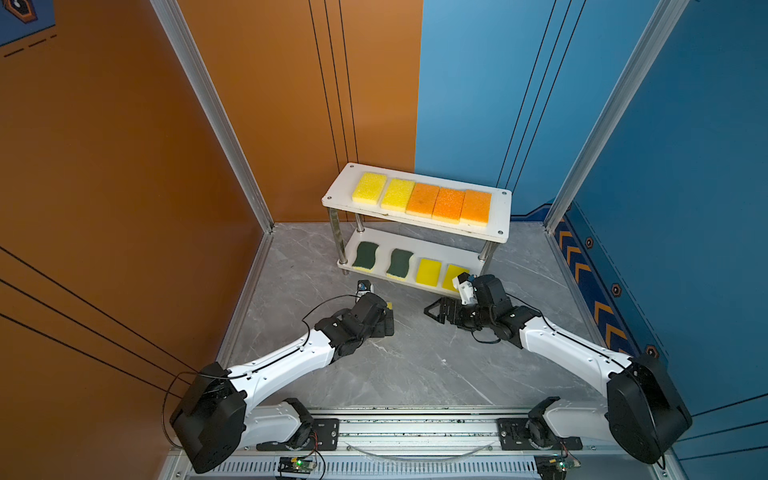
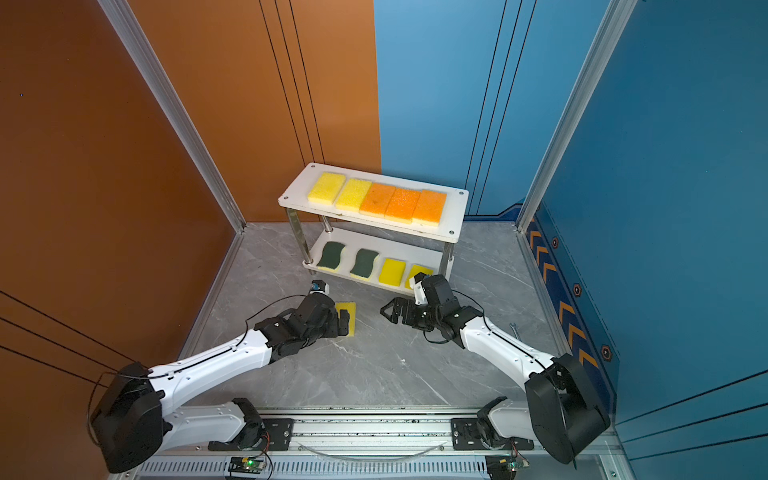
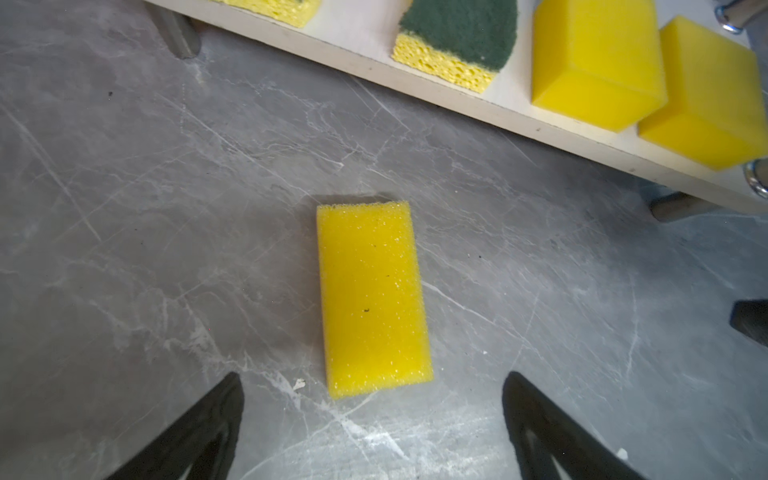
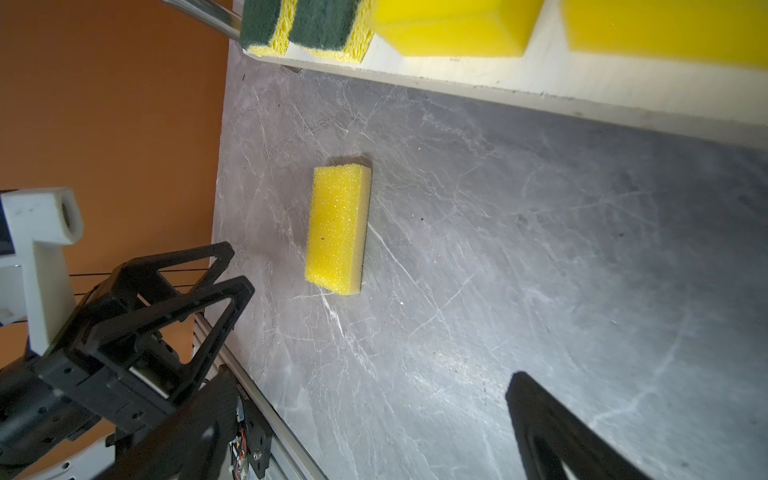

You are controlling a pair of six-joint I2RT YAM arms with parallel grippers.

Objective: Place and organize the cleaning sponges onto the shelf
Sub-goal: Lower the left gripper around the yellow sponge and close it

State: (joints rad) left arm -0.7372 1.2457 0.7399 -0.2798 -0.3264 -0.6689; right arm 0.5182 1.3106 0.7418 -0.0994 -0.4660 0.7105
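Observation:
A yellow sponge (image 1: 390,306) (image 2: 347,316) (image 3: 374,299) (image 4: 338,228) lies flat on the grey floor in front of the shelf (image 1: 498,216) (image 2: 455,216). My left gripper (image 2: 343,323) (image 3: 374,377) (image 4: 237,270) hangs open over its near end, one finger on each side, not touching it. My right gripper (image 1: 430,311) (image 2: 384,311) (image 4: 370,378) stands open and empty to the sponge's right, pointing at it. The top board holds two yellow sponges (image 1: 369,188) and three orange ones (image 1: 449,204). The lower board (image 3: 415,79) holds two green pads (image 1: 365,254) and two yellow sponges (image 1: 429,272).
Orange wall panels on the left and blue ones on the right and behind enclose the marble floor (image 1: 415,365). Chrome legs (image 1: 336,237) carry the shelf. A metal rail (image 1: 415,428) with both arm bases runs along the front edge.

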